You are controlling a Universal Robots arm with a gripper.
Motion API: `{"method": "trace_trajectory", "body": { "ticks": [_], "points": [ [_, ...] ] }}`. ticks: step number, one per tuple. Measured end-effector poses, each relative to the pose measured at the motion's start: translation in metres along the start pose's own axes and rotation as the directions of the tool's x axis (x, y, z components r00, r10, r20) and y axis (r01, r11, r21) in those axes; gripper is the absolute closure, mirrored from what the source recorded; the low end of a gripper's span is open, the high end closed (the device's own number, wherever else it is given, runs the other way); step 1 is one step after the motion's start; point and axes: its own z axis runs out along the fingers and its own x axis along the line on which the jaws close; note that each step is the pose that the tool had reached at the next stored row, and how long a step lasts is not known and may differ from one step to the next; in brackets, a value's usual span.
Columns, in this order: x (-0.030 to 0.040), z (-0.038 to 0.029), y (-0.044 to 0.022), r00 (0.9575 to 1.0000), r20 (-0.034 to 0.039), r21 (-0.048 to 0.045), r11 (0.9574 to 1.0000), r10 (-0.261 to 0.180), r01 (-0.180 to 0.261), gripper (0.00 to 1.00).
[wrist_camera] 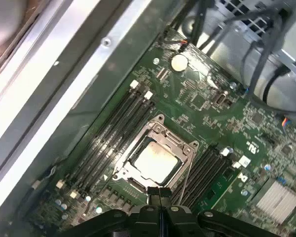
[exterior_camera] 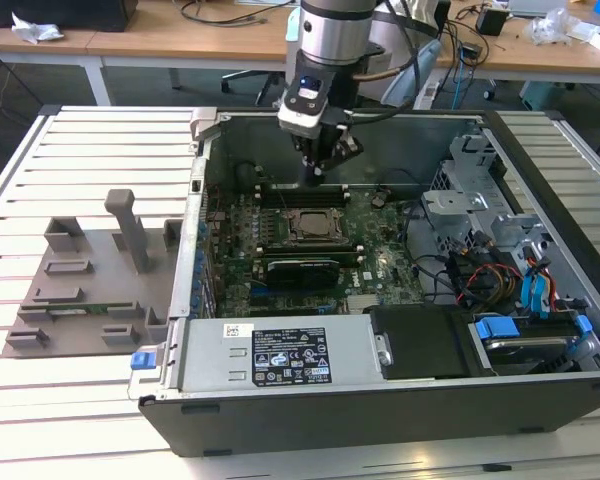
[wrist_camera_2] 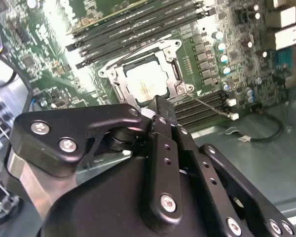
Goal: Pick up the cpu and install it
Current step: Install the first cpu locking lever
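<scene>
Cpu (wrist_camera: 154,163) sits in the motherboard socket (wrist_camera: 187,148). Gripper (wrist_camera: 159,192) hovers above it, pinched fully closed, holding nothing.

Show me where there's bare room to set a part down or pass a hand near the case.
Bare: the table slats beyond the grey fixture, and the slats on the exterior view's right of the computer case. Crowded inside: memory slots flank the cpu in its socket, the end effector hangs over the board, and cables fill the drive side.
</scene>
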Motion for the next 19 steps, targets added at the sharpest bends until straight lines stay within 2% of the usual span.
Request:
{"method": "trace_trajectory", "body": {
  "ticks": [1,5,10,12,14,16,17,19],
  "points": [
    [0.0,0.0,0.0,0.9985,0.0033,-0.0019,0.9985,-0.054,0.054,0.89],
    [0.0,0.0001,0.0,0.9917,0.0081,-0.0044,0.9918,-0.128,0.128,0.89],
    [0.0,0.0,0.0,0.9743,0.0147,-0.0069,0.9744,-0.225,0.225,0.89],
    [0.0,0.0,0.0,0.962,0.0181,-0.0078,0.9621,-0.272,0.273,0.89],
    [0.0,0.0,0.0,0.9415,0.0227,-0.009,0.9417,-0.336,0.336,0.89],
    [0.0,0.0,0.0,0.9296,0.0251,-0.0094,0.9297,-0.368,0.368,0.89],
    [0.0,0.0,0.0,0.9217,0.0266,-0.0096,0.9219,-0.387,0.387,0.89],
    [0.0,0.0,0.0,0.8972,0.0308,-0.0101,0.8974,-0.441,0.441,0.89]
  ]
}}
